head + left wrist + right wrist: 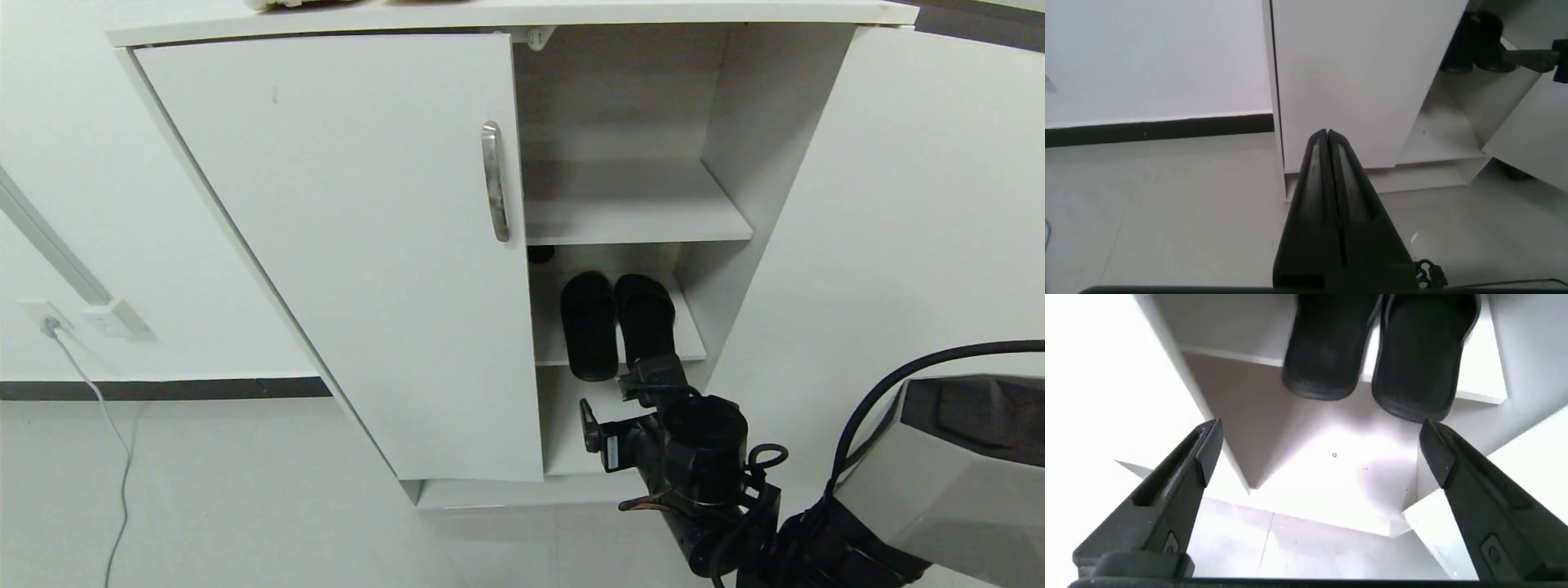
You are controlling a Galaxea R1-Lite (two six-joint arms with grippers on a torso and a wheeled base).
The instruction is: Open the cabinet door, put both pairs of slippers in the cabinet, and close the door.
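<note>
A pair of black slippers (616,322) lies side by side on the middle shelf of the white cabinet (718,204), heels overhanging the shelf's front edge. The cabinet's right door (914,204) stands open; its left door (351,245), with a metal handle (494,192), is closed. My right gripper (622,398) hangs open just in front of and below the slippers (1372,343), with nothing between its fingers (1192,465). My left gripper (1327,139) is shut and empty, low over the floor, pointing at the closed door (1364,73).
The upper shelf (629,208) and bottom compartment (563,425) hold nothing visible. Pale objects (286,3) lie on the cabinet top, cut off by the frame. A wall socket with a cable (49,325) is at the left. Open tiled floor (204,498) lies before the cabinet.
</note>
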